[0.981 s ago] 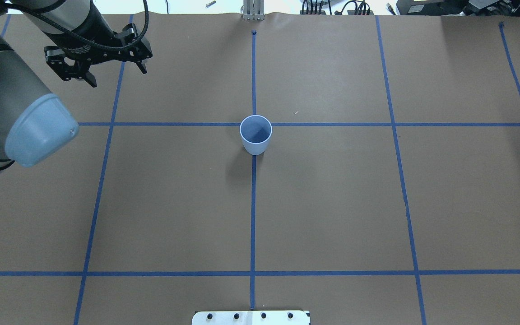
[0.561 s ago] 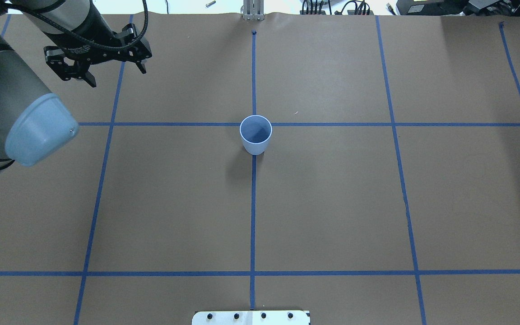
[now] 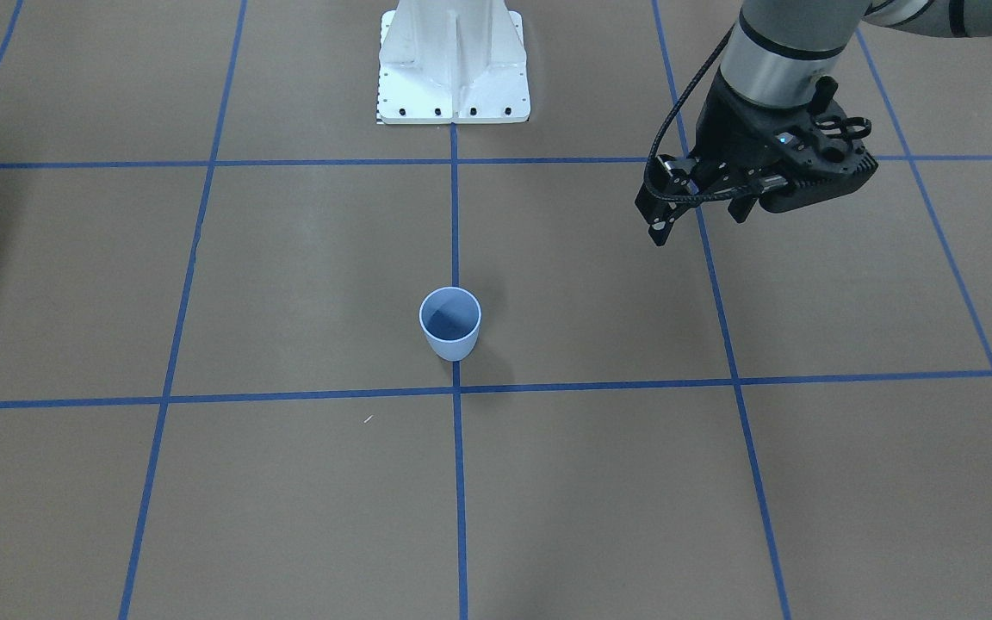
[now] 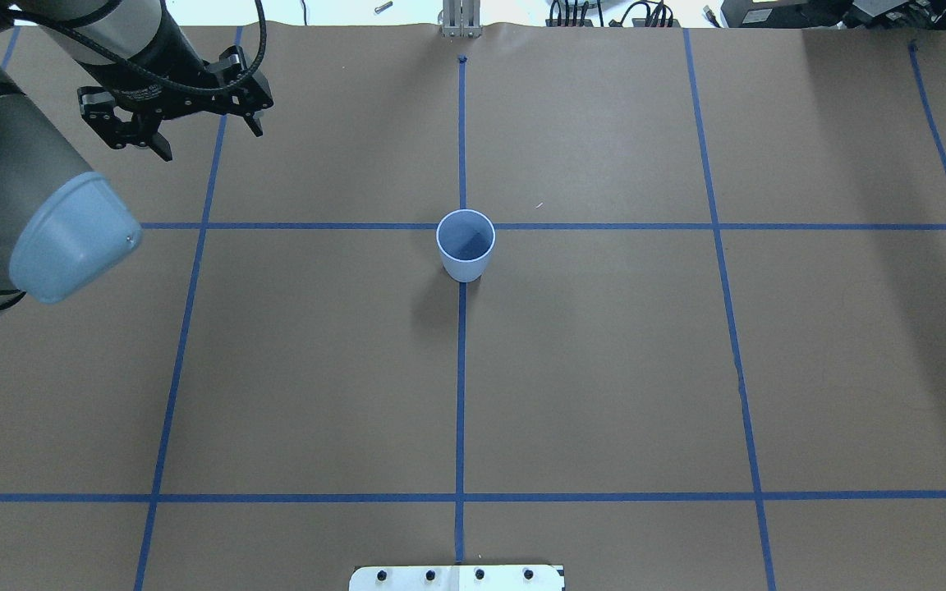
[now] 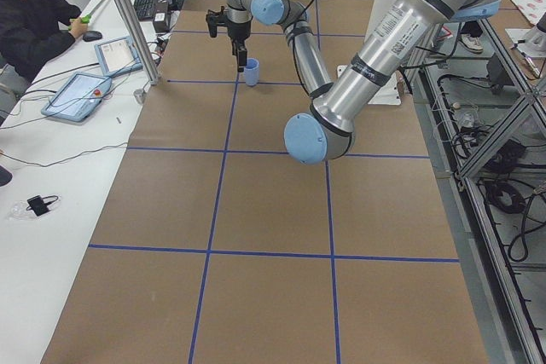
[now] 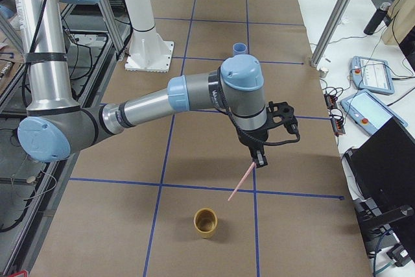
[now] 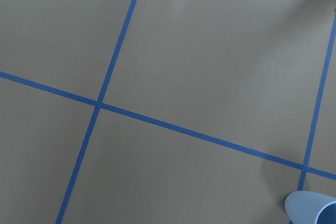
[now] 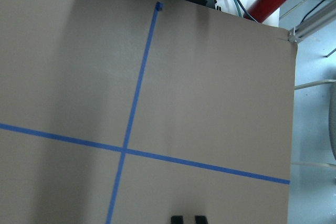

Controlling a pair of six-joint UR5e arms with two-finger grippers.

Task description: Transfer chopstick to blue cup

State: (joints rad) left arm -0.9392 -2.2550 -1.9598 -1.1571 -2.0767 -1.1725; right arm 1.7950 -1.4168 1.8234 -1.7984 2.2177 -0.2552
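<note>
**Right gripper has the chopstick, well away from the blue cup**

Right gripper (image 6: 259, 160) hangs over the table (image 4: 604, 369) at the robot's right end. Its jaws are pinched onto the top end of the chopstick (image 6: 242, 183). The stick slants down from the grip toward 7 o'clock in the exterior right view. Its lower tip is close to a blue tape line (image 6: 194, 187); cannot tell if it touches the paper. A tan cup (image 6: 206, 222) stands upright at 7 o'clock from that tip, near but apart. In the right wrist view the two black fingertips (image 8: 177, 219) sit at the 6 o'clock edge with only a narrow gap between them.

Blue cup (image 4: 465, 254) is upright on the centre tape line, just beside a crossing. In the exterior right view it sits at 12 o'clock from the right gripper, well apart.

Left gripper (image 4: 210, 139) is at 10 o'clock from the blue cup in the overhead view, well apart and above the table. Its fingers are spread wide and hold nothing. The front-facing view shows the same (image 3: 700, 220). The left wrist view catches the cup's rim at the 5 o'clock corner.
</note>
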